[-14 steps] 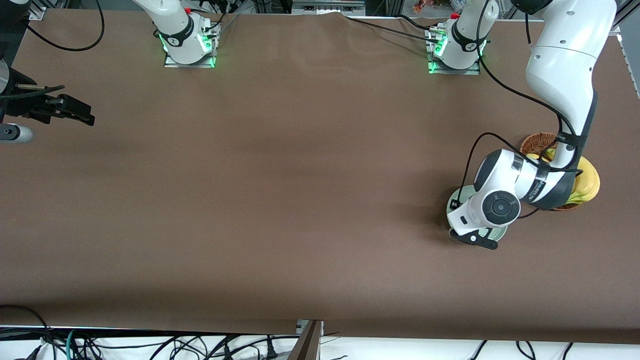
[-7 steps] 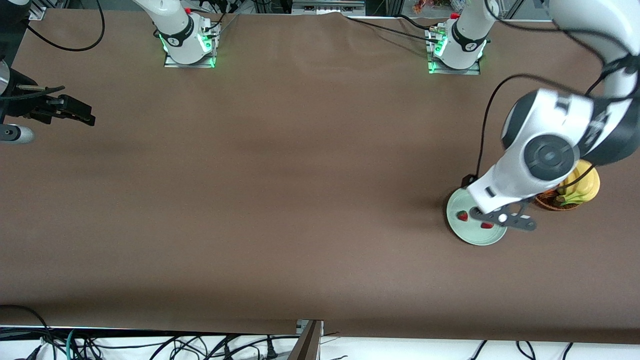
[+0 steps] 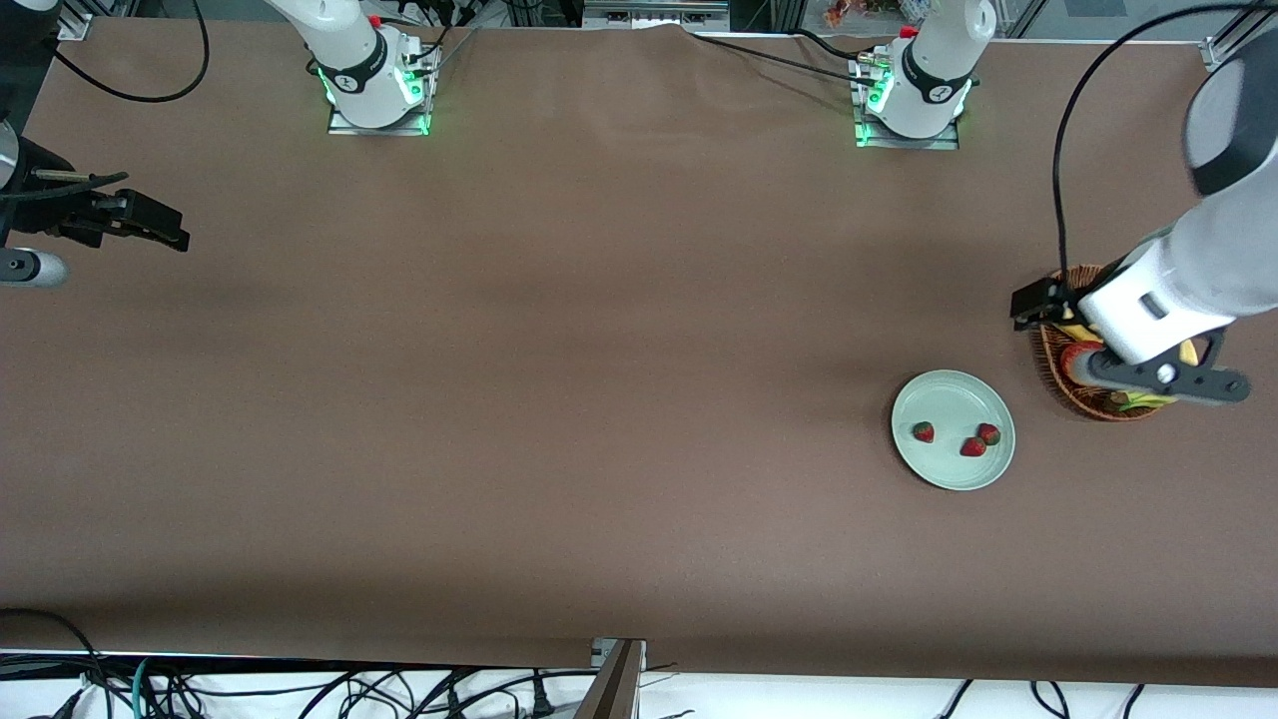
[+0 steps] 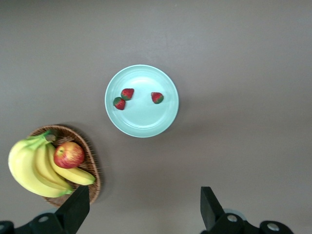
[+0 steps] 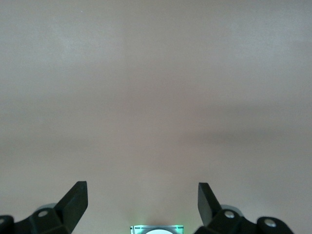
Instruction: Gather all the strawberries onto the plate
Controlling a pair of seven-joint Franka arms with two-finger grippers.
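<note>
The pale mint-green plate (image 3: 949,399) lies toward the left arm's end of the table. Three strawberries lie on it: one (image 3: 925,431) apart and two (image 3: 972,446) (image 3: 989,433) close together. The left wrist view shows the plate (image 4: 163,124) and the strawberries (image 4: 127,93) (image 4: 119,103) (image 4: 157,97) from high above. My left gripper (image 3: 1158,377) is open and empty, raised high over the plate; in its own view (image 4: 144,214) the jaws stand wide apart. My right gripper (image 3: 150,225) waits open and empty at the right arm's end (image 5: 141,204).
A brown wicker basket (image 3: 1053,374) stands beside the plate, closer to the table's end, holding a red apple (image 4: 68,154) and yellow bananas (image 4: 29,168). Its rim (image 4: 92,165) is close to one left finger in the wrist view. The right arm's base light (image 5: 156,228) shows below its gripper.
My left gripper has risen from the plate, uncovering three strawberries on the plate. The right arm has not moved.
</note>
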